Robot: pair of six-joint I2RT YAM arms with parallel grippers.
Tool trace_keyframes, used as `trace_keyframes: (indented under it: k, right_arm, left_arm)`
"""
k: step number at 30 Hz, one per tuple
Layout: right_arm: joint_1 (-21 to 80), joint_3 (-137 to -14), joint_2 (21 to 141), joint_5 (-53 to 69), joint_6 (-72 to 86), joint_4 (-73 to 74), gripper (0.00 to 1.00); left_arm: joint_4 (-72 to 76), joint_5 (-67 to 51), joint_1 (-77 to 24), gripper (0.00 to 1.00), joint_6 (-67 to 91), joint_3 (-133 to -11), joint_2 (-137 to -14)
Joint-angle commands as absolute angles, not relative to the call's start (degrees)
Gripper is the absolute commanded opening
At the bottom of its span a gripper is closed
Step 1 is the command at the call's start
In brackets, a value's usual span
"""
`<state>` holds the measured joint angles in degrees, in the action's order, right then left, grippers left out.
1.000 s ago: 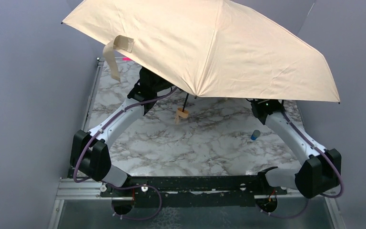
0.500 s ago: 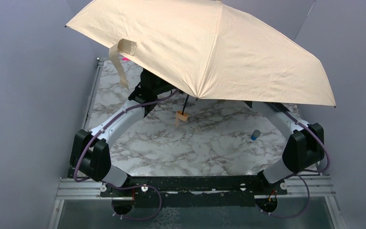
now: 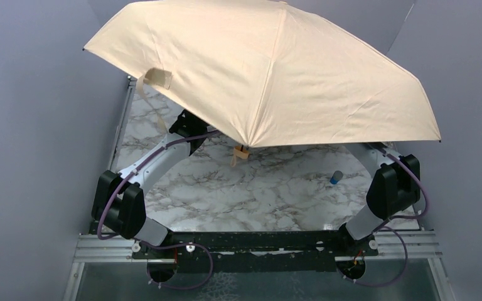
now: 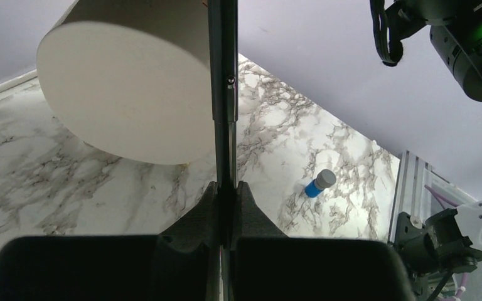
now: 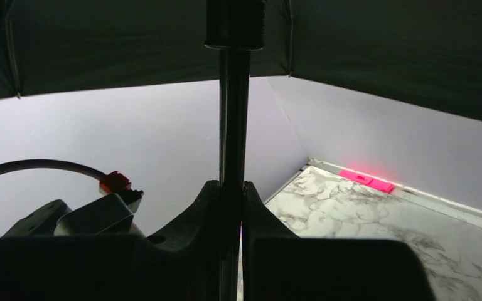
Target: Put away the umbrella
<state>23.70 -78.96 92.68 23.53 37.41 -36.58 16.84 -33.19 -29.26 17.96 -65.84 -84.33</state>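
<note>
The open beige umbrella (image 3: 270,69) hangs over the back of the marble table (image 3: 270,194) and hides both grippers in the top view. Its tan strap (image 3: 157,78) dangles at the canopy's left edge, and the peach handle knob (image 3: 241,152) peeks out below the front rim. In the left wrist view my left gripper (image 4: 227,188) is shut on the black shaft (image 4: 223,94). In the right wrist view my right gripper (image 5: 232,187) is shut on the same shaft (image 5: 233,119), just under the dark canopy underside (image 5: 383,50).
A small blue bottle with a grey cap (image 3: 336,177) stands on the right of the table (image 4: 319,184). A pale round-ended cylinder (image 4: 125,94) fills the upper left of the left wrist view. A pink marker (image 5: 365,180) sits at the far table edge. Grey walls close in on three sides.
My right arm has swung in under the canopy, and its jaws have gone from wide open to shut on the shaft. The canopy has tipped slightly lower at the front.
</note>
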Motion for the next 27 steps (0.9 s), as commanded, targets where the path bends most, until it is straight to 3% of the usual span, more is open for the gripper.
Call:
trace_keyframes:
  k: [1, 5, 9, 14, 27]
  right_arm:
    - [23.9, -82.9, 92.8, 25.2, 36.5, -36.8, 0.05]
    - [24.0, -84.4, 92.1, 25.8, 36.5, -35.2, 0.01]
    - [24.0, -85.8, 91.2, 24.3, 37.4, -32.5, 0.01]
    - [24.0, -90.6, 90.3, 20.2, 38.1, -24.5, 0.01]
    - [23.8, -102.2, 93.0, 42.7, 42.9, -28.1, 0.01]
  left_arm:
    - [21.2, -34.6, -29.4, 0.07, 17.8, -65.8, -81.6]
    - [21.5, -34.7, -29.4, 0.34, 17.7, -65.5, -81.1]
    - [21.5, -34.7, -29.4, 0.48, 17.3, -65.2, -80.5]
    - [21.6, -34.8, -29.4, 0.56, 16.3, -64.8, -80.3]
    - [26.4, -41.0, -29.0, 0.68, 24.5, -66.6, -75.8]
